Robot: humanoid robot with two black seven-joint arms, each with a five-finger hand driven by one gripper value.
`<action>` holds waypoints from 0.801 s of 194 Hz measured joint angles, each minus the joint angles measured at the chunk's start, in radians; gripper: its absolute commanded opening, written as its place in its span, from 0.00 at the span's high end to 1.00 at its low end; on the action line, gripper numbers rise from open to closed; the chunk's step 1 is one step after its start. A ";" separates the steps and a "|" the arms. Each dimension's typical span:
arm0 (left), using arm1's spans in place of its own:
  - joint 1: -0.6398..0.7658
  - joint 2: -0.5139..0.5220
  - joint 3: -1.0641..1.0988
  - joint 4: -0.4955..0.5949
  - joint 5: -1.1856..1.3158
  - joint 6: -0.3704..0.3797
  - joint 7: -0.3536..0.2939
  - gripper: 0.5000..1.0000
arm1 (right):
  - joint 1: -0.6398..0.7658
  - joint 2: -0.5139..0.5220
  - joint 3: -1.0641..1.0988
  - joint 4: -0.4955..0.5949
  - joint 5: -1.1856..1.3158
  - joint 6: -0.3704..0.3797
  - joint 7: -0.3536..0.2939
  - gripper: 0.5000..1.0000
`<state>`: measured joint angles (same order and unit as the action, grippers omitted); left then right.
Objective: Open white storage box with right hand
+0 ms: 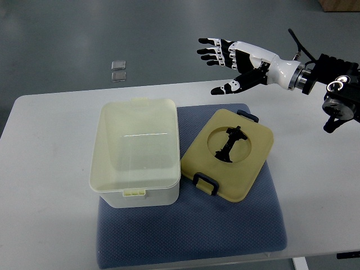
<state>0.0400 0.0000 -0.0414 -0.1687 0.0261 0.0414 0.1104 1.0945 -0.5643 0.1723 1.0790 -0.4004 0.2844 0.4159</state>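
- The desk (50, 169) is white, and a blue-grey mat (191, 236) covers its middle.
- The white storage box (135, 152) stands open on the mat's left part, a pale, translucent tub with small latch tabs at its near and far rims.
- Its lid (253, 163) lies just beside it to the right, cream-coloured, with a round recess, a black handle and dark clips.
- The right robot hand (228, 59) hovers above the desk's far edge, fingers spread, holding nothing.

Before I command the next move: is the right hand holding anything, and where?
Nothing. The right hand hangs open above the table, clear of the lid.
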 measured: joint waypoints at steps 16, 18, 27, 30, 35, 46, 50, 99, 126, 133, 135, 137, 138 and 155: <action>0.000 0.000 0.000 0.000 0.000 0.000 0.000 0.00 | -0.018 0.025 0.026 -0.031 0.167 0.016 -0.083 0.14; 0.000 0.000 0.000 0.000 0.000 0.000 0.000 0.00 | -0.021 0.028 0.030 -0.036 0.183 0.017 -0.092 0.14; 0.000 0.000 0.000 0.000 0.000 0.000 0.000 0.00 | -0.042 0.045 0.057 -0.060 0.254 0.022 -0.133 0.14; 0.000 0.000 0.000 0.000 0.000 0.000 0.000 0.00 | -0.048 0.051 0.065 -0.069 0.272 0.023 -0.144 0.14; 0.000 0.000 0.000 0.000 0.000 0.000 0.000 0.00 | -0.059 0.063 0.082 -0.086 0.302 0.024 -0.164 0.14; 0.000 0.000 0.000 0.000 0.000 0.000 0.000 0.00 | -0.076 0.090 0.115 -0.119 0.349 0.026 -0.199 0.14; 0.000 0.000 0.000 0.000 0.000 0.000 0.000 0.00 | -0.082 0.101 0.127 -0.131 0.367 0.027 -0.212 0.14; 0.000 0.000 0.000 0.000 0.000 0.000 0.000 0.00 | -0.166 0.197 0.213 -0.229 0.675 0.061 -0.360 0.13; 0.000 0.000 0.000 0.000 0.000 0.000 0.000 0.00 | -0.186 0.218 0.217 -0.241 0.727 0.067 -0.365 0.13; 0.000 0.000 0.000 0.000 0.000 0.000 0.000 0.00 | -0.189 0.223 0.218 -0.242 0.729 0.068 -0.362 0.13; 0.000 0.000 0.000 0.000 0.000 0.000 0.000 0.00 | -0.190 0.223 0.218 -0.242 0.730 0.068 -0.361 0.13; 0.000 0.000 0.000 0.000 0.000 0.000 0.000 0.00 | -0.191 0.224 0.218 -0.242 0.730 0.068 -0.360 0.13; 0.000 0.000 0.000 0.000 0.000 0.000 0.000 0.00 | -0.191 0.225 0.218 -0.242 0.730 0.068 -0.360 0.13; 0.000 0.000 0.000 0.000 0.000 0.000 0.000 0.00 | -0.194 0.228 0.223 -0.250 0.731 0.068 -0.351 0.13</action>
<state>0.0400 0.0000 -0.0414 -0.1687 0.0261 0.0414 0.1104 0.9002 -0.3361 0.3952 0.8295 0.3311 0.3524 0.0646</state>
